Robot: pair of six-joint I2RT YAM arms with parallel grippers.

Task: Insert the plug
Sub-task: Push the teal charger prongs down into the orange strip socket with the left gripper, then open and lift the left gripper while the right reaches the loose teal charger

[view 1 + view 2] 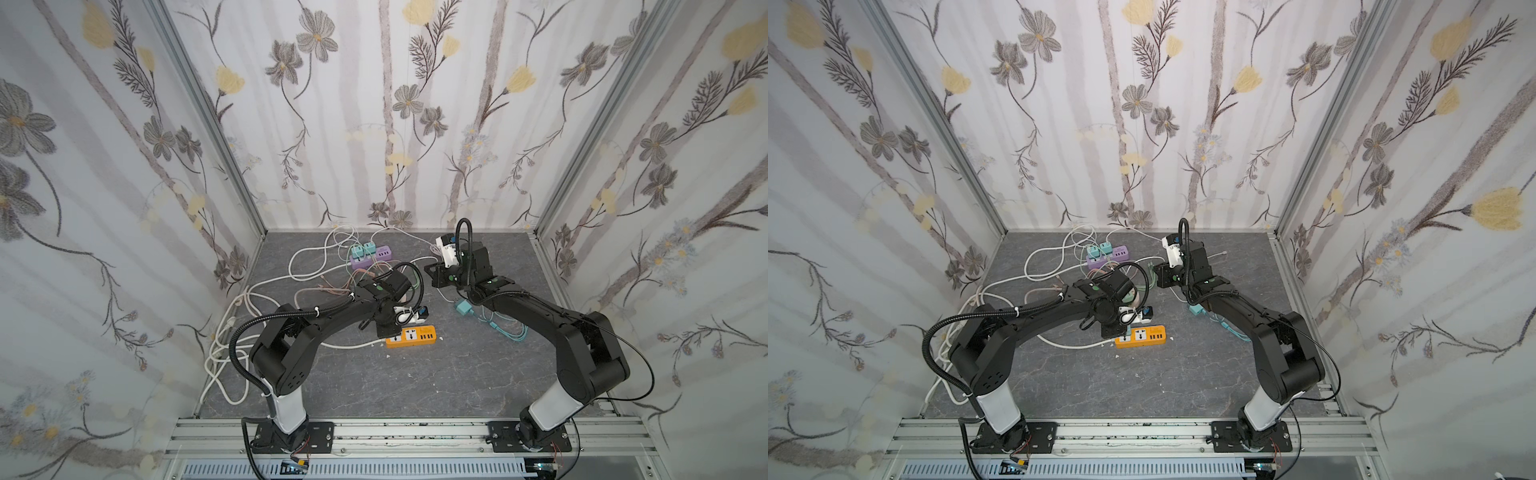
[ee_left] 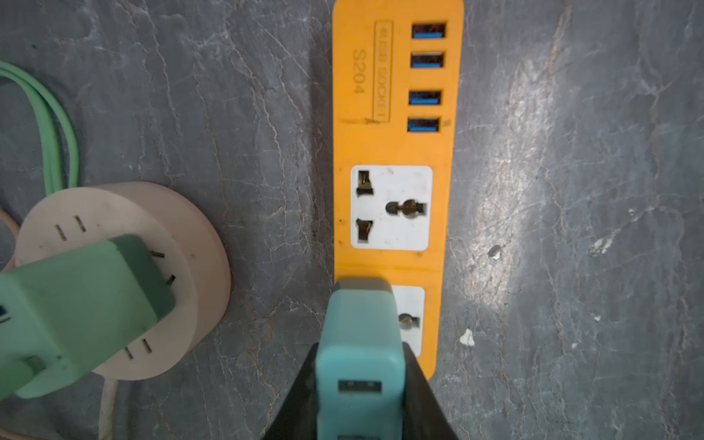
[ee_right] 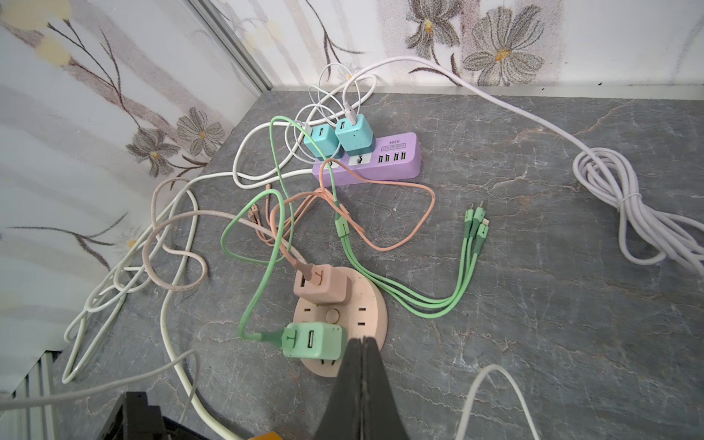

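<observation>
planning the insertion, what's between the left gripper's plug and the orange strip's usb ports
An empty white socket, between teal plug and usb ports, in the left wrist view.

Grey stone-look tabletop [image 1: 415, 386] bears orange strip [image 1: 415, 336], purple strip [image 1: 370, 259], round socket [image 3: 367, 304], loose cables [image 3: 628, 202]

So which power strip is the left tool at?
The orange strip: the left tool holds a teal charger at its end socket. The purple strip and round pink hub lie elsewhere.
</observation>
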